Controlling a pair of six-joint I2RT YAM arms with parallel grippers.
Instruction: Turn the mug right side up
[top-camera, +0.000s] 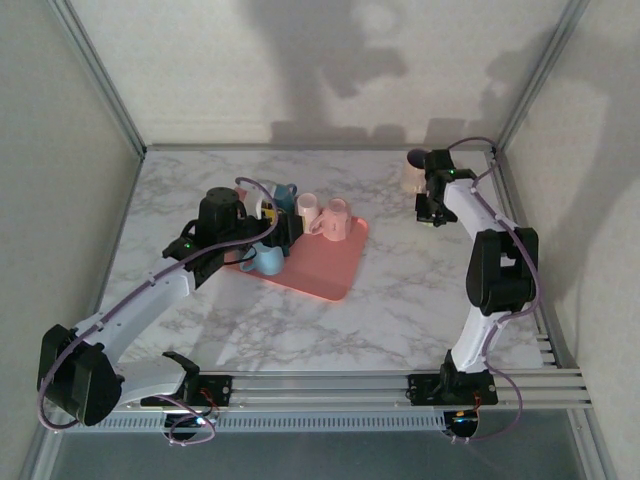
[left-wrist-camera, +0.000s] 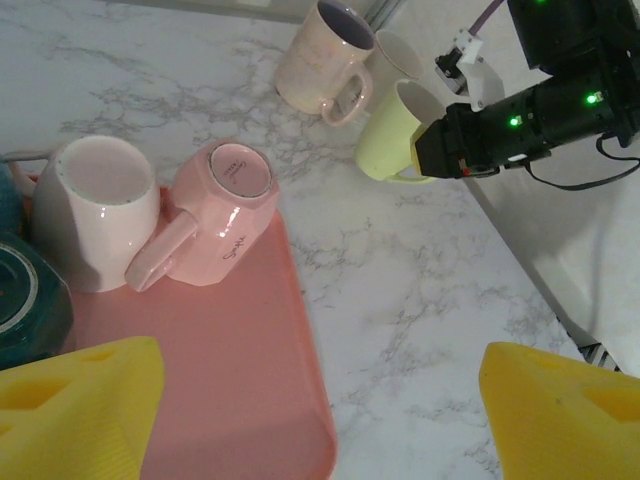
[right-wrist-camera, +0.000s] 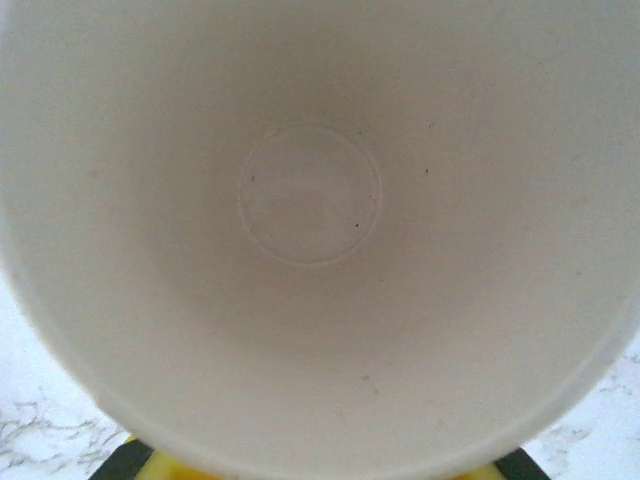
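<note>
A pale yellow mug (left-wrist-camera: 388, 135) stands on the marble beyond the tray, and my right gripper (left-wrist-camera: 428, 160) is shut on it at the handle side. The right wrist view looks straight into its whitish inside (right-wrist-camera: 310, 250), with a yellow fingertip (right-wrist-camera: 165, 472) at the bottom edge. On the pink tray (left-wrist-camera: 220, 380) a pink mug (left-wrist-camera: 225, 215) and a whitish-pink mug (left-wrist-camera: 100, 205) rest base up. My left gripper (left-wrist-camera: 320, 420) hangs open above the tray, nothing between its fingers. From above, the left gripper (top-camera: 270, 232) is over the tray (top-camera: 335, 275) and the right gripper (top-camera: 426, 207) is at the back right.
A speckled pink mug (left-wrist-camera: 318, 55) and a white mug (left-wrist-camera: 400, 55) stand mouth up on the marble behind the yellow one. A teal mug (left-wrist-camera: 25, 300) sits at the tray's left. Cage walls and posts close off the table's back and sides.
</note>
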